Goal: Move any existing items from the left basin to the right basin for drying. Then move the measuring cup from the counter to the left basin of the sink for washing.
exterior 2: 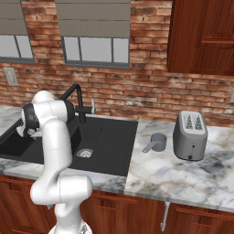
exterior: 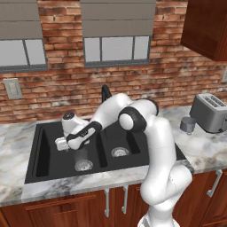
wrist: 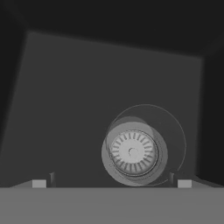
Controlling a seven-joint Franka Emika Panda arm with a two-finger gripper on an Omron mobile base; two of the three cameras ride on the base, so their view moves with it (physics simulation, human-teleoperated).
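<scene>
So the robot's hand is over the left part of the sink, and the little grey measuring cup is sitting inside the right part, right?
Not quite. The gripper is over the left basin, but the measuring cup isn't in the sink. The right base view shows it on the marble counter, between the sink and the toaster.

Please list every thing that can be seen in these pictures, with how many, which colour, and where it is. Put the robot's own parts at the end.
sink: one, black, two basins, set in the counter
glass: one, clear, upright over the left basin's drain
faucet: one, black, behind the sink
measuring cup: one, grey, on the counter right of the sink
toaster: one, silver, right of the measuring cup
counter: one, grey-white marble
windows: two, on the brick wall
outlet: one, pale, on the wall at left
gripper: one, open, above the glass
</scene>
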